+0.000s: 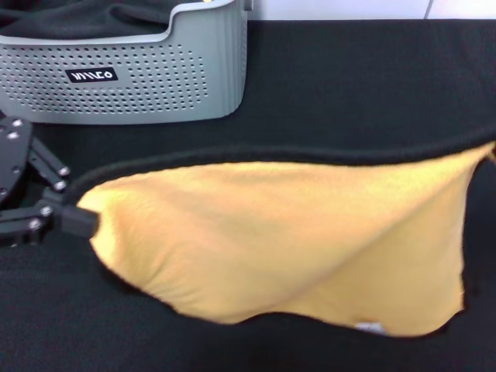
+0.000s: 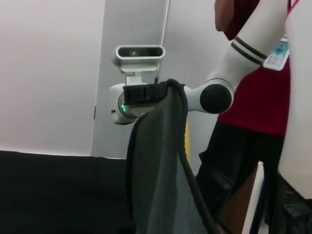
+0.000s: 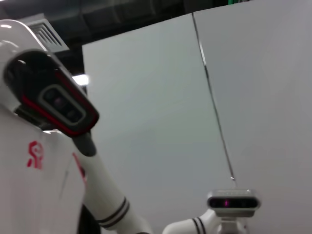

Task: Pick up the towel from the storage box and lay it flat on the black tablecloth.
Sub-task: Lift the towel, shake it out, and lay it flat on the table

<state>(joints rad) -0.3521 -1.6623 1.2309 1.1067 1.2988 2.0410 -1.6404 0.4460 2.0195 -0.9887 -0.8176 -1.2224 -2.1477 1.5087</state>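
The towel is held up above the black tablecloth, in front of the storage box, which stands at the far side of the cloth. The towel is already out of the box and is stretched between two of its top corners, so that it hangs as an open sheet and not as a bundle; this is judged to be the reason for gripping it at the corners. One corner is clamped by the left gripper, whose fingers are closed on the black edge trim. The opposite corner goes up to the edge of the head view, and it is probably held there by the right gripper, seen in the left wrist view with the cloth hanging down from it; its fingers are closed. The lower edge of the towel, with the small white label, sags in a diagonal fold. It is not yet laid flat on the tablecloth.
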